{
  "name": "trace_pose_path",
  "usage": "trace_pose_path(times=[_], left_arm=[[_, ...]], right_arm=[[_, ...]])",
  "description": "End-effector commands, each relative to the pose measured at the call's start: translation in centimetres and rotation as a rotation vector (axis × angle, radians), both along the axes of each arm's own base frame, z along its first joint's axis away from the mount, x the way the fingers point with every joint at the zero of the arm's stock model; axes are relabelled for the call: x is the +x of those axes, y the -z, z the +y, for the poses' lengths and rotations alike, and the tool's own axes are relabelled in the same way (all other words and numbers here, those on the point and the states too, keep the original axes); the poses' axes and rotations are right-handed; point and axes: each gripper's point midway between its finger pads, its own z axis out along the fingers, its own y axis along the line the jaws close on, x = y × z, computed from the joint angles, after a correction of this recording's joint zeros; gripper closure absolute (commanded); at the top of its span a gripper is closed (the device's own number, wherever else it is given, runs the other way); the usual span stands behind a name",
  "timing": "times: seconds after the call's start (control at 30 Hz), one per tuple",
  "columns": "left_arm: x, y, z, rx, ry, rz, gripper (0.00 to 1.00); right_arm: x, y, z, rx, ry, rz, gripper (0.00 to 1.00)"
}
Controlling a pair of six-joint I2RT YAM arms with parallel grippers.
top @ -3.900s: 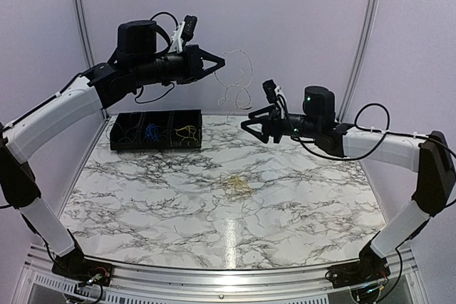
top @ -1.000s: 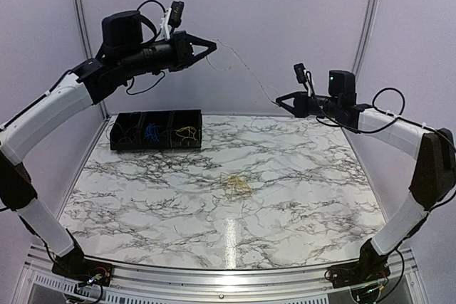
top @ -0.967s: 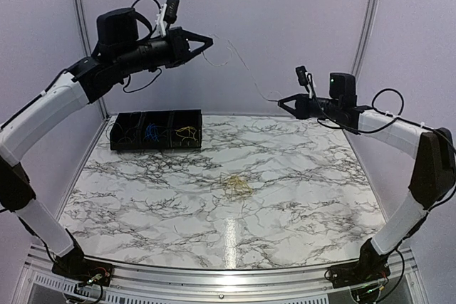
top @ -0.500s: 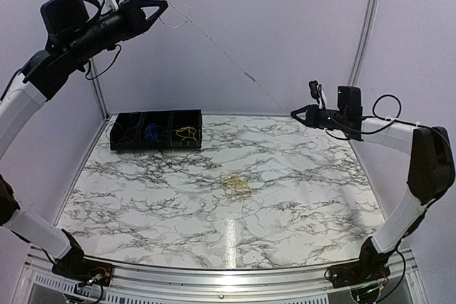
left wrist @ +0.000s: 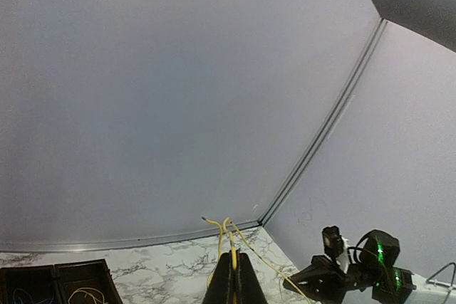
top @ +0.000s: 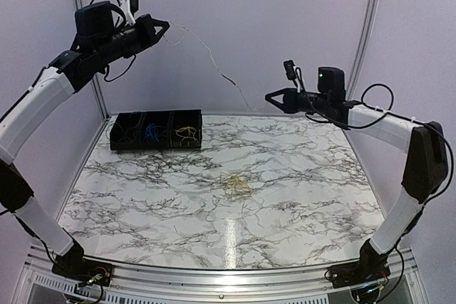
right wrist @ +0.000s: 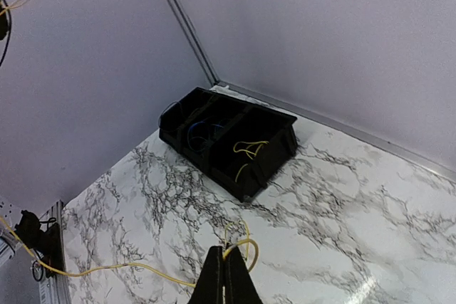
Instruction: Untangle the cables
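Note:
One thin yellow cable [top: 222, 75] hangs in the air, sagging a little between my two grippers. High at the back left, my left gripper [top: 165, 26] is shut on one end of it. In the left wrist view the fingertips [left wrist: 234, 255] pinch the yellow cable [left wrist: 252, 250], which runs down to the right gripper [left wrist: 286, 284]. Over the table's back right, my right gripper [top: 268, 95] is shut on the other end. In its wrist view the closed tips [right wrist: 226, 254] clamp the cable [right wrist: 154, 270], and a short loop sticks out. A small tangle of yellowish cables [top: 236, 184] lies mid-table.
A black three-compartment tray [top: 157, 146] sits at the back left of the marble table [top: 142, 204], holding black, blue and yellow wires. It also shows in the right wrist view [right wrist: 274, 161]. Purple walls with a corner rail [top: 365, 33] enclose the back and sides.
The arms pulled apart and drew the cable out. In the last half second the left gripper came lower and the right gripper moved left and up, so the cable sags a little.

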Motion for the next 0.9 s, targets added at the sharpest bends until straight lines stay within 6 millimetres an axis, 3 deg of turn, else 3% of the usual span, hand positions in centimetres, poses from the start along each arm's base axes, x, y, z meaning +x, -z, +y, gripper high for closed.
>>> trace_pose_path(times=[0.0, 0.1, 0.23, 0.27, 0.3, 0.33, 0.4, 0.5, 0.63, 0.67, 0.73, 0.8, 0.87], left_arm=[[1.7, -0.2, 1.6, -0.031, -0.071, 0.026, 1.00], [1.9, -0.3, 2.3, -0.017, -0.101, 0.018, 1.00], [1.9, 0.3, 3.3, 0.023, -0.140, 0.023, 1.00], [2.2, 0.8, 3.8, 0.043, -0.170, 0.026, 1.00], [2.4, 1.1, 4.2, 0.057, -0.194, 0.028, 1.00], [2.6, 1.9, 4.6, 0.078, -0.217, 0.035, 1.00], [3.3, 3.5, 5.1, 0.123, -0.262, 0.050, 1.00], [4.9, 6.8, 6.1, 0.193, -0.352, 0.097, 1.00], [7.3, 11.1, 7.9, 0.225, -0.508, 0.184, 1.00], [7.7, 11.8, 8.2, 0.228, -0.540, 0.197, 1.00], [8.6, 12.8, 8.9, 0.235, -0.591, 0.212, 1.00], [10.0, 13.3, 9.5, 0.244, -0.604, 0.218, 1.00], [11.5, 13.7, 10.3, 0.215, -0.607, 0.224, 1.00]], right_arm=[[0.3, -1.8, 5.8, -0.008, -0.092, -0.113, 1.00], [1.1, -1.7, 10.0, 0.001, -0.139, -0.148, 1.00], [3.7, 0.0, 15.6, 0.010, -0.188, -0.177, 1.00], [4.5, -0.8, 16.9, 0.028, -0.192, -0.206, 1.00], [5.5, 0.6, 17.8, 0.026, -0.186, -0.195, 1.00], [6.5, -0.2, 18.7, 0.046, -0.178, -0.227, 1.00], [8.3, 0.5, 20.4, 0.064, -0.161, -0.256, 1.00], [11.1, 2.0, 22.1, 0.088, -0.116, -0.312, 1.00], [13.2, 5.4, 23.7, 0.103, -0.036, -0.444, 1.00], [13.4, 6.2, 24.0, 0.100, -0.020, -0.476, 0.96], [13.4, 7.4, 24.7, 0.081, -0.020, -0.510, 0.77], [13.4, 7.1, 24.4, 0.067, -0.021, -0.497, 0.55], [13.7, 6.2, 23.0, 0.059, -0.023, -0.470, 0.48]])
